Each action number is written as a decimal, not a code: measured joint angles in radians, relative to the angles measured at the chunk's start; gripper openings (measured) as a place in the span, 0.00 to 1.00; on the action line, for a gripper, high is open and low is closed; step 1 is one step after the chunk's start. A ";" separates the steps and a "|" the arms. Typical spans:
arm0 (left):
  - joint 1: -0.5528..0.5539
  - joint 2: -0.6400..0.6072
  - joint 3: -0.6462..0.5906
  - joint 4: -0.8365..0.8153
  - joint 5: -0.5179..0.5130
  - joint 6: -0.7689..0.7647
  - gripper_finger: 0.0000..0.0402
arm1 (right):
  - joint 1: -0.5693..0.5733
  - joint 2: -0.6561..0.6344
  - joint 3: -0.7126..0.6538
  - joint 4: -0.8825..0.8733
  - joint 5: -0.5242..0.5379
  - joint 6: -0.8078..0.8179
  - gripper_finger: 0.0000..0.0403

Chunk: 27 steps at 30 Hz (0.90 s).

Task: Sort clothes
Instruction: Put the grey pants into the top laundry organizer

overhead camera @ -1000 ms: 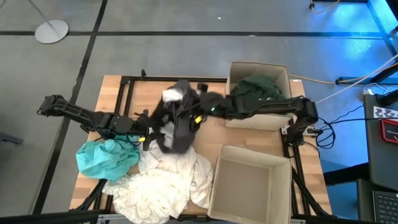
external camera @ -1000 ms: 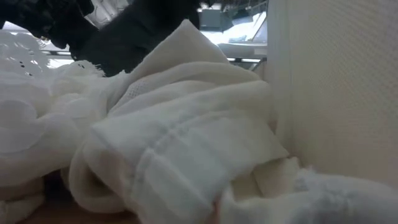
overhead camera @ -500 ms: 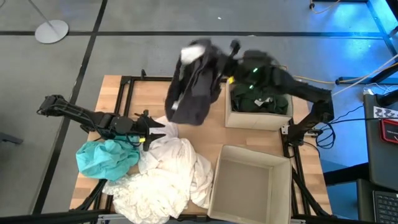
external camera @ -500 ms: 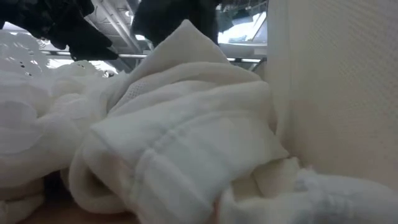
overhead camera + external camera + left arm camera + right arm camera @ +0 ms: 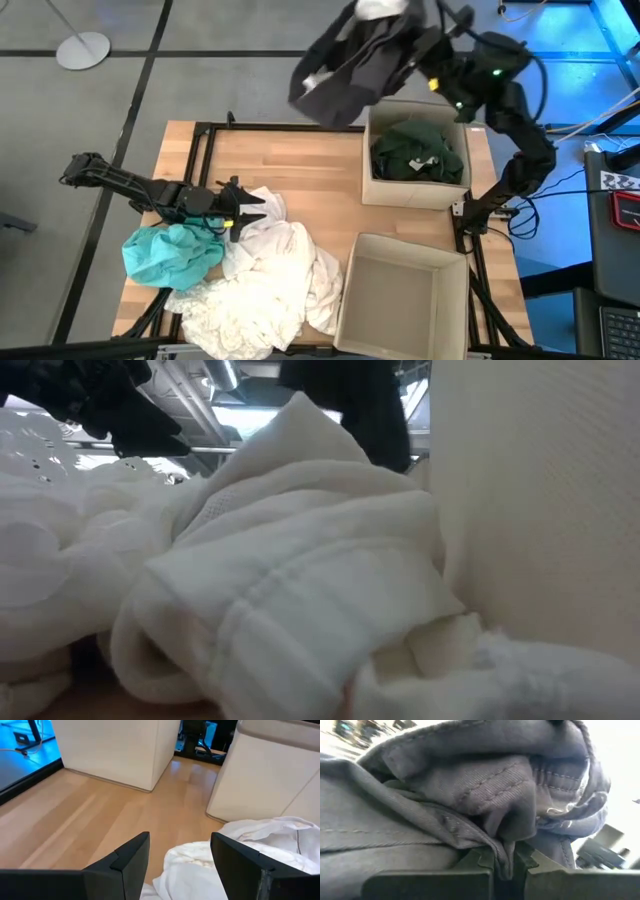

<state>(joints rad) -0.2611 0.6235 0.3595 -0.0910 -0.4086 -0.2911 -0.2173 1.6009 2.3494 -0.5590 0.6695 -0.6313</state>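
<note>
— Clothes first, from the left: the teal garment [image 5: 172, 255] lies at the table's left front corner, and the white pile [image 5: 262, 285] sits touching it, spilling up against the empty front box [image 5: 402, 292].

— And the left gripper [image 5: 243, 207]?

— It hangs low at the pile's upper edge, fingers spread, nothing between them. In its wrist view the white cloth [image 5: 235, 855] shows just past the two dark fingers [image 5: 131, 856]. I see no danger there unless it closes on several layers at once and drags half the heap along.

— The risk is further right, then?

— Yes. The dark grey garment [image 5: 352, 62] is high in the air, beyond the table's far edge, left of the back box [image 5: 374, 186] that already holds the dark green one [image 5: 418, 152]. The right gripper [image 5: 425, 45] has its fingers pressed together on a small fold of it; the right wrist view is full of bunched grey twill [image 5: 470, 815], with a fold nipped between them.

— So it could slip?

— That's my worry. Most of the cloth hangs free off to one side of the grip, so a quick swing could pull the fold out, and it would land on the floor, not the table. Or a trailing edge could catch the box wall and drape outside. How deep the pinch goes I can't tell from here; it looks shallow.
</note>
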 joint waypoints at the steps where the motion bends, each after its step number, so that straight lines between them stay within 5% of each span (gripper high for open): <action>1: 0.000 0.000 0.000 0.000 0.000 0.000 0.51 | 0.000 -0.001 0.009 -0.016 0.024 -0.002 0.04; 9: 0.000 0.000 0.000 -0.004 -0.001 0.003 0.51 | 0.000 -0.052 -0.006 -0.195 0.217 0.041 0.04; 27: 0.000 0.000 0.000 -0.004 -0.025 0.000 0.51 | 0.001 -0.080 -0.007 -0.744 0.233 0.467 0.04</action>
<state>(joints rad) -0.2611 0.6235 0.3595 -0.0948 -0.4331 -0.2909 -0.2165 1.5204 2.3428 -1.3028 0.9023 -0.1647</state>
